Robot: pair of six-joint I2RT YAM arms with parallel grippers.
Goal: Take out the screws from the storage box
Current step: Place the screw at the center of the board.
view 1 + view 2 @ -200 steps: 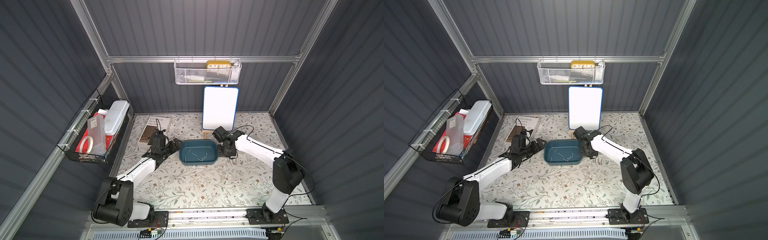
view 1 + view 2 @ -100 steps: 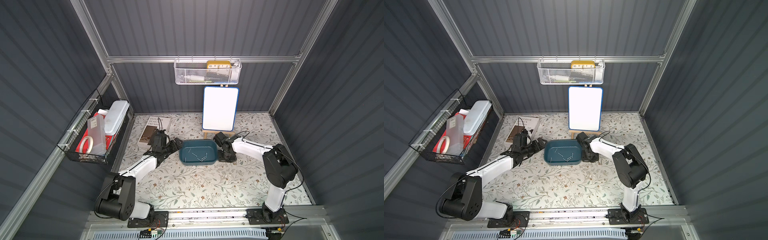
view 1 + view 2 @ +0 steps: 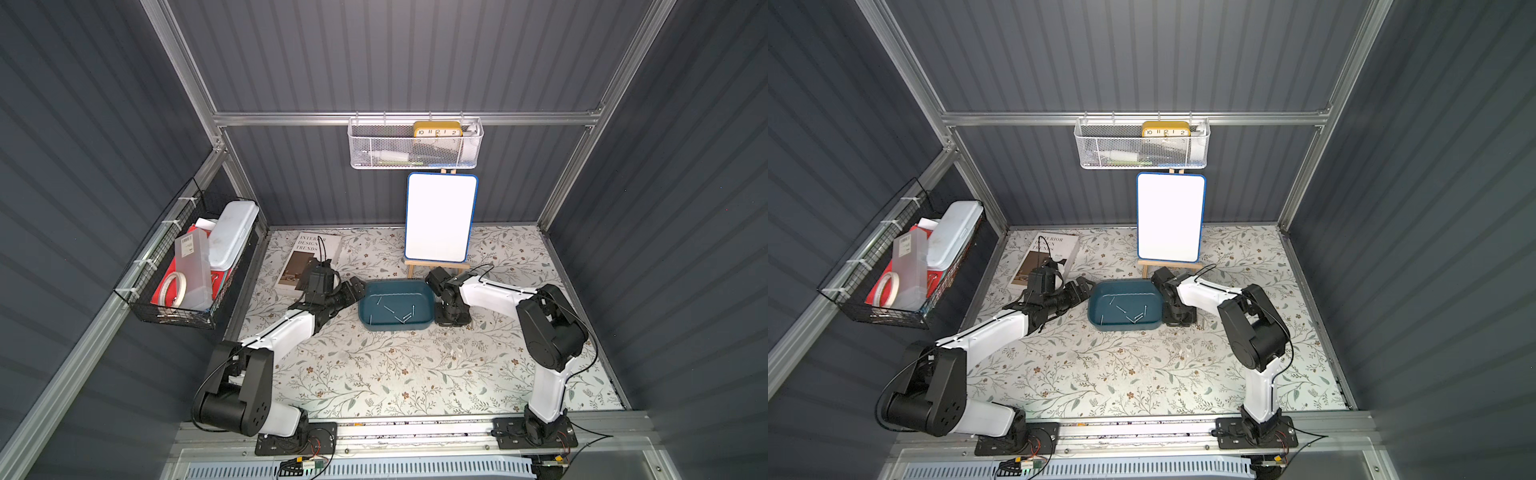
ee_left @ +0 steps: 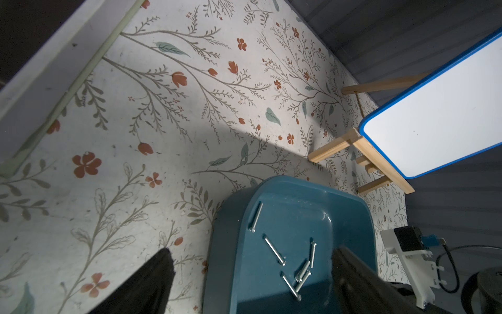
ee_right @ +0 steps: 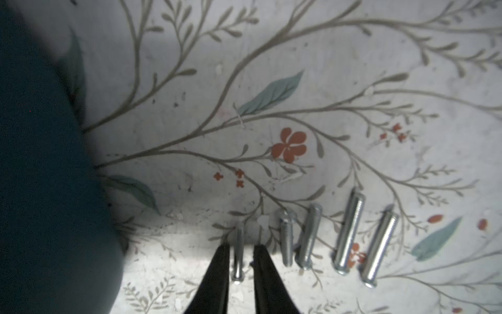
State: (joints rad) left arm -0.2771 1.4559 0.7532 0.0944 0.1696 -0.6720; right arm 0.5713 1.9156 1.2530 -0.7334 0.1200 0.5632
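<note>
storage box [image 3: 395,327]: screws [image 4: 274,250] inside | left claw [image 4: 252,251]: wide, empty | right claw [image 5: 241,246]: ajar round screw [image 5: 238,255]

An enclosure of dark grey ribbed wall panels [image 3: 374,62] is framed by silver aluminium rails [image 3: 291,118]. The floor is covered by a pale floral-printed mat [image 3: 395,374]. A white mesh basket [image 3: 415,156] is hung on the rear rail.

Whiteboard [image 3: 440,218] on wooden easel [image 3: 436,263], book [image 3: 297,259] on floral mat [image 3: 395,365], clock [image 3: 437,129] in mesh basket [image 3: 374,153], black wire basket [image 3: 174,316]
</note>
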